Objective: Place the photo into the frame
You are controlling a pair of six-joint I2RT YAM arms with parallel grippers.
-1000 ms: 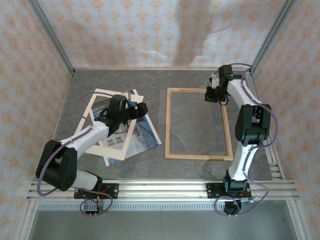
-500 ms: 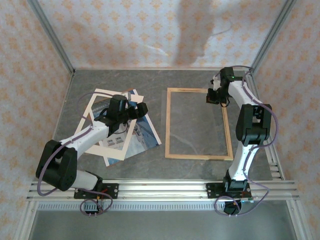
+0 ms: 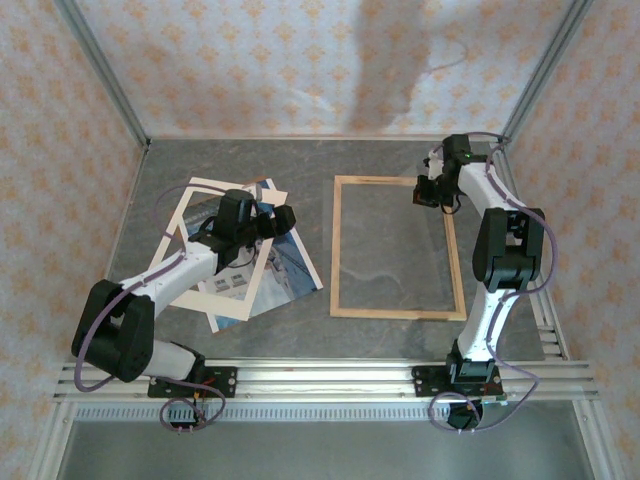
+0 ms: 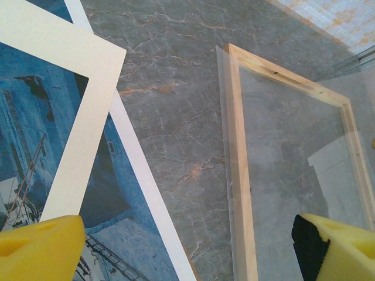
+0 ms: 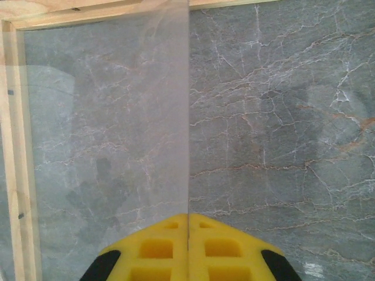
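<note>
The photo (image 3: 285,270), blue with a white border, lies at the left under a cream mat board (image 3: 195,205). My left gripper (image 3: 283,218) hovers over its right part, open and holding nothing. In the left wrist view the photo (image 4: 35,129) shows through the mat's window, and the yellow fingers (image 4: 41,249) stand wide apart. The light wooden frame (image 3: 338,250) lies flat at mid-table, and its left strip (image 4: 240,175) shows in the left wrist view. My right gripper (image 3: 430,192) is at the frame's far right corner. There its jaws (image 5: 188,218) are shut on the edge of a clear pane (image 5: 105,146).
A brown backing board (image 3: 266,186) peeks out under the mat at the far side. Patterned walls and metal posts close in the table on three sides. Bare grey marble (image 3: 395,250) shows inside the frame and between photo and frame.
My right gripper has barely moved with the clear pane. The left arm has not moved.
</note>
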